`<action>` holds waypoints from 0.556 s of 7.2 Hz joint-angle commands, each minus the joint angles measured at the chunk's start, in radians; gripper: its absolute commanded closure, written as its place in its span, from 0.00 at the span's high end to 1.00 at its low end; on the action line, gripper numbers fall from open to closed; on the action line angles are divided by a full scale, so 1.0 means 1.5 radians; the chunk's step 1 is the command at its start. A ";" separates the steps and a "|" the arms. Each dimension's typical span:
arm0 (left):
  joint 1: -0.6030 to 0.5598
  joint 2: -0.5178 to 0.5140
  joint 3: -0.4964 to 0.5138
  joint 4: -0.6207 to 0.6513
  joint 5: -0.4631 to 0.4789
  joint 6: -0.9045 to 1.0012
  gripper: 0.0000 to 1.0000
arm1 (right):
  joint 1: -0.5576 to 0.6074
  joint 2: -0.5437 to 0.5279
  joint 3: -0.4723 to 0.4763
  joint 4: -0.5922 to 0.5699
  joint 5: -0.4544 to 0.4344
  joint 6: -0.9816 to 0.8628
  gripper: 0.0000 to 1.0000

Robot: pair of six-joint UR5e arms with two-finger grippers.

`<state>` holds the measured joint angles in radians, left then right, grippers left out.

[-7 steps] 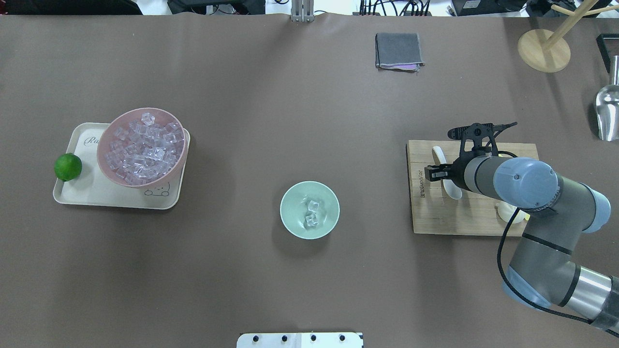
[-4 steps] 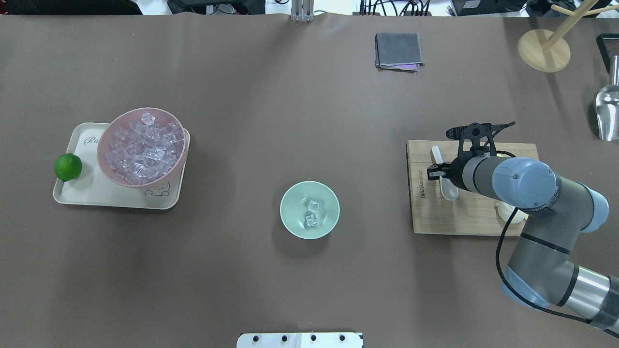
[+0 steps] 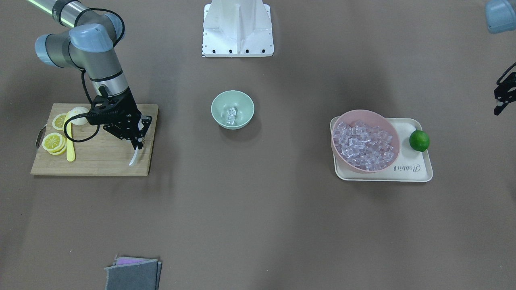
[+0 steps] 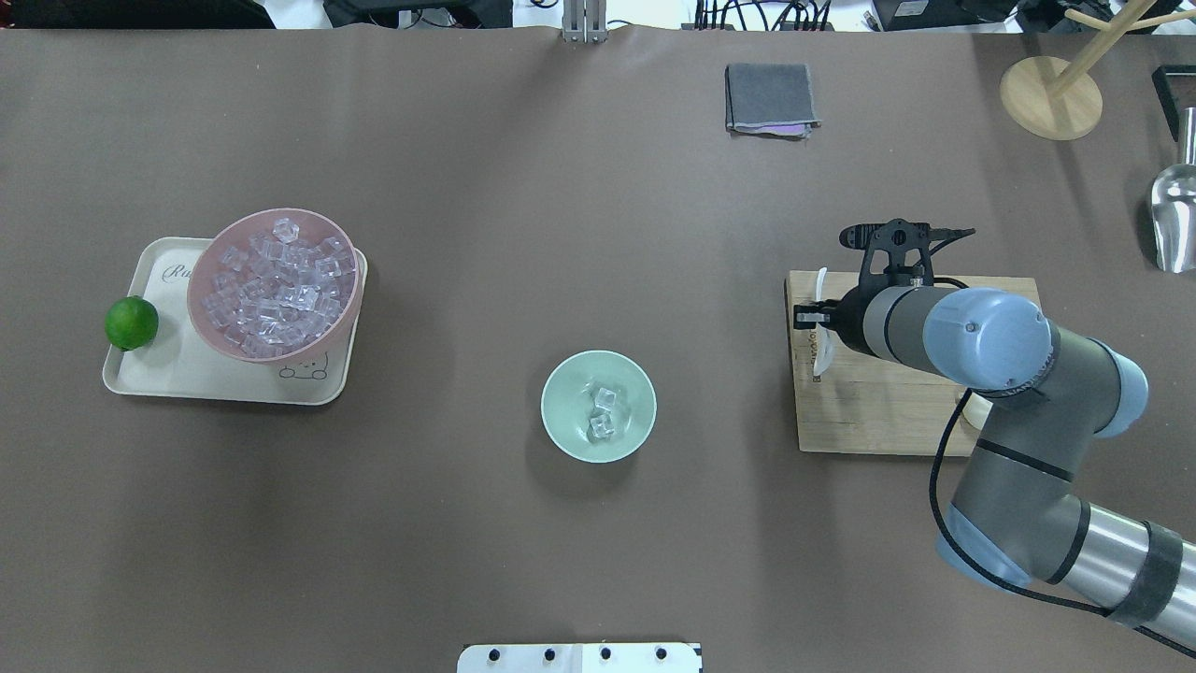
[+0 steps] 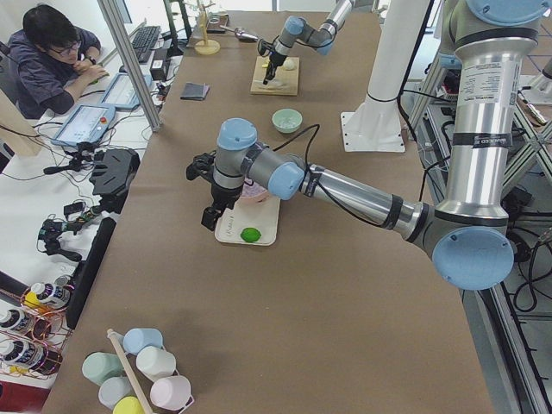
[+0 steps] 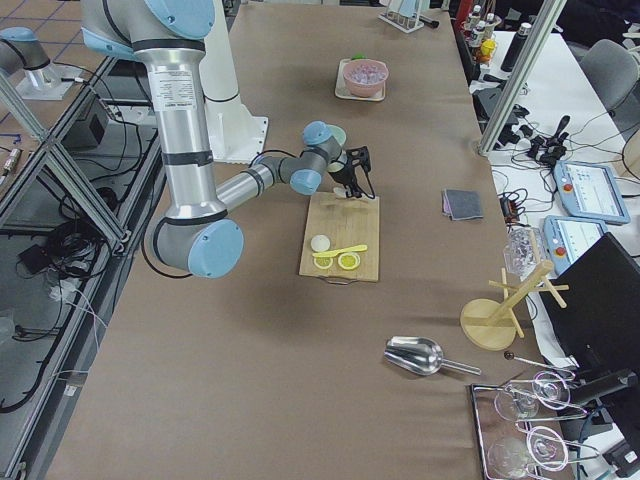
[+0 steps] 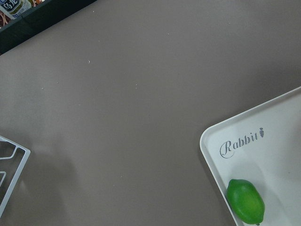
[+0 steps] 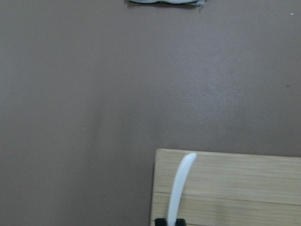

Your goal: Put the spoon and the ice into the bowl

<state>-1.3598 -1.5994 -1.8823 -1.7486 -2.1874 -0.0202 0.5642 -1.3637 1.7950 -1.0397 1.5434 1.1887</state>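
Observation:
My right gripper [image 4: 807, 318] is shut on the white spoon [image 4: 821, 283] and holds it a little above the left end of the wooden cutting board [image 4: 878, 411]. The spoon hangs from the fingers in the front view [image 3: 133, 159], and its handle shows in the right wrist view [image 8: 181, 186]. The mint-green bowl [image 4: 561, 383] stands at the table's middle with a few ice cubes [image 4: 600, 411] in it. The left gripper [image 3: 503, 94] hovers past the tray's lime end; I cannot tell whether it is open or shut.
A pink bowl [image 4: 210, 271] full of ice sits on a cream tray [image 4: 168, 369] with a lime [image 4: 131, 322]. Lemon slices [image 3: 54, 141] and a yellow knife [image 3: 70, 143] lie on the board. A grey cloth [image 4: 771, 98], a metal scoop [image 4: 1175, 215] and a wooden stand [image 4: 1051, 98] are at the far right.
My right gripper has risen off the board with the spoon and moved left toward the board's end. The spoon has turned on edge. The bowls have not moved.

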 commanded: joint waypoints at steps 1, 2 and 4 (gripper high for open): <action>0.000 0.000 0.002 0.000 0.000 -0.002 0.99 | -0.036 0.079 0.032 -0.123 -0.026 0.127 0.00; 0.000 0.000 0.002 0.000 0.000 -0.004 0.99 | -0.081 0.129 0.037 -0.186 -0.078 0.203 0.00; 0.001 -0.002 0.007 -0.001 0.000 -0.004 0.99 | -0.152 0.258 0.034 -0.352 -0.137 0.335 0.00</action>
<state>-1.3586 -1.6015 -1.8759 -1.7498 -2.1875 -0.0256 0.4052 -1.0898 1.8468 -1.4180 1.4016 1.5727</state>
